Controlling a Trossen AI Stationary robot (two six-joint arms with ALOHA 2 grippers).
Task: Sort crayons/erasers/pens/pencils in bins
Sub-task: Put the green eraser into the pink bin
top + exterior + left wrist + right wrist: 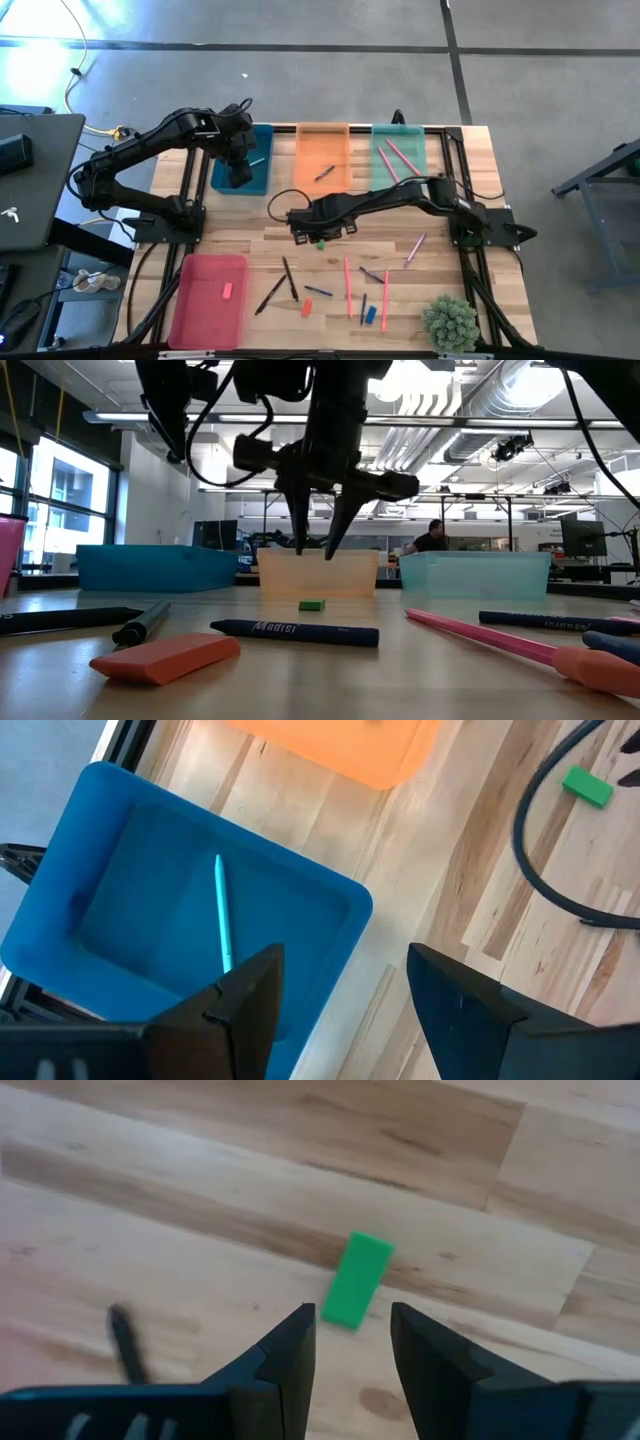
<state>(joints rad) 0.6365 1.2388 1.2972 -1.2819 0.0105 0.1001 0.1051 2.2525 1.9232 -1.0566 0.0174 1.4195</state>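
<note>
You are partway through the sorting. The pink-red bin (195,300) at the near left has one pink eraser (227,291) in it. The blue bin (262,178) at the far left holds one light blue stick, the orange bin (322,150) holds one dark stick, and the mint green bin (400,152) holds two pink sticks. Lots of things are not yet sorted: dark pens, long pink-red sticks, an orange eraser (307,307) and a blue eraser (370,314) lie on the table (240,225) near the front. Your right gripper (352,1342) hangs above the green eraser (357,1279) in the middle of the table, fingers partly apart and holding nothing. Your left gripper (340,990) hangs over the blue bin, fingers wide and empty. The green eraser looks like your next pick, and it likely belongs in the pink-red bin.
</note>
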